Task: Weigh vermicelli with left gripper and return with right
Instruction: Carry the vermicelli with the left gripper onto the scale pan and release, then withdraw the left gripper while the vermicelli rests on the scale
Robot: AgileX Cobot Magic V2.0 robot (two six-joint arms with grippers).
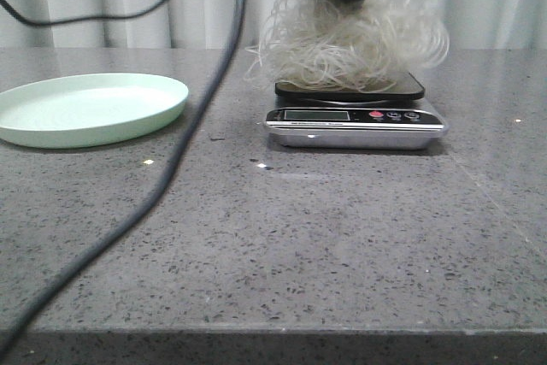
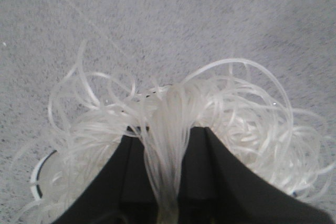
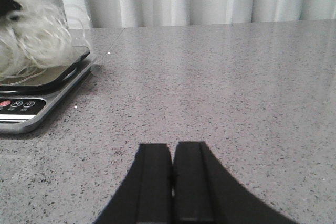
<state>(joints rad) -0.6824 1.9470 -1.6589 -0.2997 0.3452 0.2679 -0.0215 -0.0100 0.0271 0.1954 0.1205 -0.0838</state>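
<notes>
Countertop: left tool (image 2: pixel 167 182) pinching vermicelli (image 2: pixel 210 114)

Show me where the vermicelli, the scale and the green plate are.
vermicelli (image 1: pixel 342 44), front view, middle of the mound.
scale (image 1: pixel 355 132), front view, silver front edge.
green plate (image 1: pixel 128 117), front view, near rim.

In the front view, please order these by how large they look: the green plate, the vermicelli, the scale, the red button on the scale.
1. vermicelli and green plate: alike, and the plate looks nearer, so unranked
2. scale, barely narrower
3. red button
</notes>
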